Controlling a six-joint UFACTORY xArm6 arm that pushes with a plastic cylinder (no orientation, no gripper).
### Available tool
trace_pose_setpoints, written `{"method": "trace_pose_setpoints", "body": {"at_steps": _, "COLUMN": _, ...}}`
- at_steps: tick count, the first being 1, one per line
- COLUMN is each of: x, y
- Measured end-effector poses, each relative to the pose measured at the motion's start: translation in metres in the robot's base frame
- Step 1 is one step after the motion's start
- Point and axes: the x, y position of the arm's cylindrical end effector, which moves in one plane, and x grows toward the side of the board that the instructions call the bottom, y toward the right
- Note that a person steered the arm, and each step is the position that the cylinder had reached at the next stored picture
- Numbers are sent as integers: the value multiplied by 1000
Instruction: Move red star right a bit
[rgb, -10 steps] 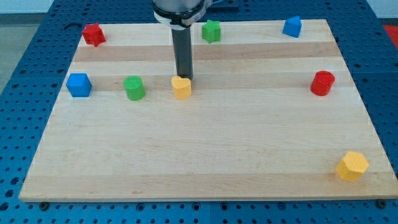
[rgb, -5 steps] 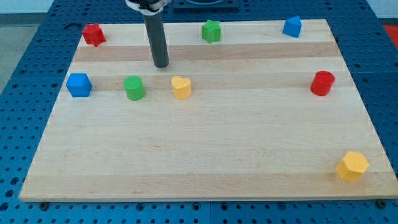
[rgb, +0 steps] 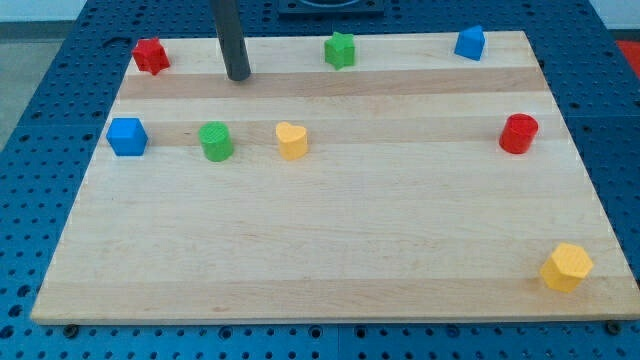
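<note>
Rod tip stands short of the small red star-shaped block (rgb: 150, 55), push to the right not yet begun

The red star sits in the wooden board's (rgb: 330, 260) top-left corner, untouched, while the arm's dark rod ends with its tip (rgb: 238, 77) well to the star's right and slightly lower in the view, touching no block; judged from this, the whole nudge is left to do, and the tip would first need to get round to the star's left side. The rod has no jaws and holds nothing. Elsewhere lie a green star block (rgb: 340, 49), a blue cube (rgb: 127, 136), a green cylinder (rgb: 215, 141) and a yellow heart-shaped block (rgb: 291, 140)
</note>
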Motion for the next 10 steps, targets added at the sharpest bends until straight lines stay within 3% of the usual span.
{"method": "trace_pose_setpoints", "body": {"at_steps": 6, "x": -74, "y": -86}}
{"method": "trace_pose_setpoints", "body": {"at_steps": 10, "x": -78, "y": -166}}
